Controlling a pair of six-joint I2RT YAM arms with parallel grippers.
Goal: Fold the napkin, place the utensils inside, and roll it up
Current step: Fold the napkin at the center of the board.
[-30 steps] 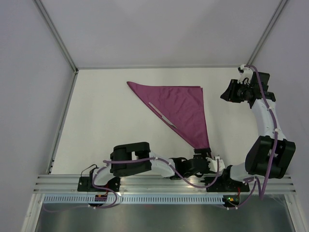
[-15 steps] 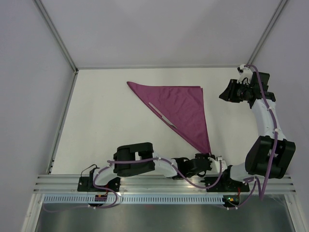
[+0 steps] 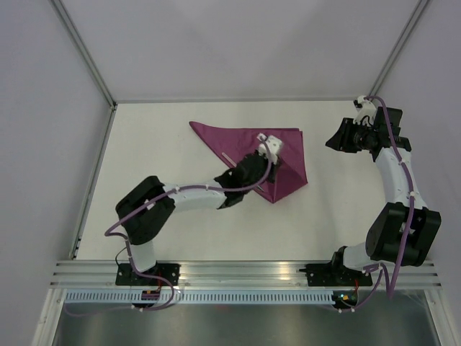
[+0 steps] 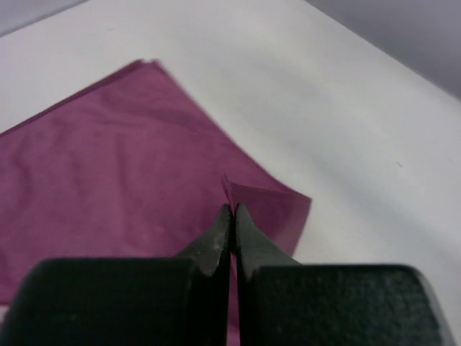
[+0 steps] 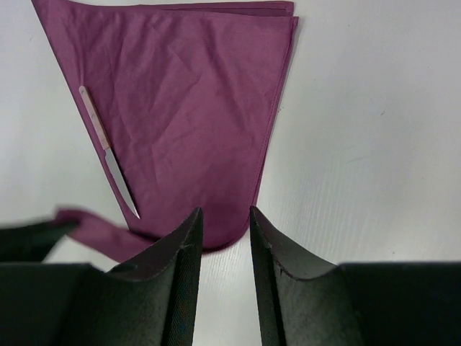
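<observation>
The plum napkin lies folded as a triangle in mid-table, its near point doubled back on itself. My left gripper hovers over the cloth, and in the left wrist view it is shut on a thin raised corner of the napkin. A slim silvery knife lies along the napkin's left edge; from above its handle and tip show on either side of the left arm. My right gripper hangs open to the right of the cloth; in its own view it holds nothing.
A strip of lifted napkin runs toward the dark left arm. The left forearm stretches across the table in front of the cloth. A metal rail lines the near edge, and grey walls close in the sides.
The left gripper shut on the napkin's near corner by the table's front edge, then carried it up over the cloth's middle, doubling that point back. The right arm has stayed put.
</observation>
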